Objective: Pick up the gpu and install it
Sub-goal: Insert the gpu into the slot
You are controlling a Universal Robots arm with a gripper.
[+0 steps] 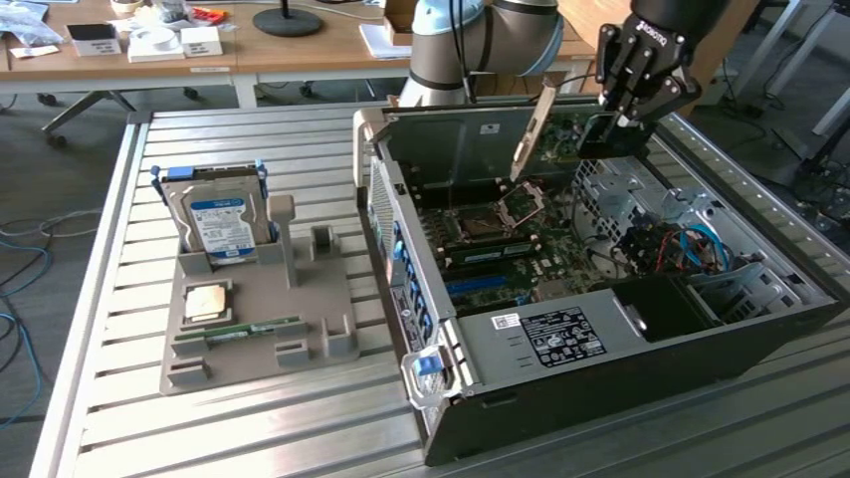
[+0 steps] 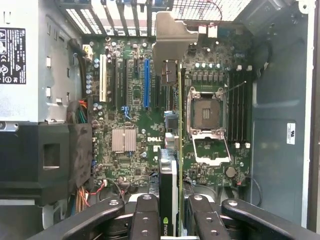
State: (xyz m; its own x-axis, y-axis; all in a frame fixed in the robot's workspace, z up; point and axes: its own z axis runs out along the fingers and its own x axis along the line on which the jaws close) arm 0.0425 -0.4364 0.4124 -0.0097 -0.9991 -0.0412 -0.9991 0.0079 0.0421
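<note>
**Gripper state.** The gripper (image 1: pixel 624 112) is positioned over the open computer case (image 1: pixel 598 398). Its fingers (image 2: pixel 145 220) are clamped on the gpu (image 1: pixel 594 137), one on each flat face of the card. In the wrist view the gpu (image 2: pixel 169 175) is seen edge-on in the gap between the two fingers.

**Position of the gpu.** The card hangs below the fingertips and stands on edge. Its silvery bracket (image 1: pixel 536 124) is at the end farthest from the fingers and slopes down into the case opening. In the exterior view the card is above the motherboard (image 1: pixel 531 249) and not seated in it.

**Components beneath the fingers.**
- The motherboard (image 2: pixel 130 100) lies directly beyond the fingertips.
- The CPU socket (image 2: pixel 207 112) is to one side of the card's line, with its retention frame open.
- A blue expansion slot (image 2: pixel 146 84) is on the opposite side of the card, and a white slot (image 2: pixel 103 80) is farther out on that side.
- A small finned heatsink (image 2: pixel 123 139) is on the blue-slot side, nearer the fingers than the slots.

**Items well apart from the fingers.** A grey parts holder (image 1: pixel 253 319) is outside the case, on the slatted table (image 1: pixel 266 438). In it, a hard drive (image 1: pixel 219 224) stands upright and a green memory stick (image 1: pixel 239 329) lies flat.
</note>
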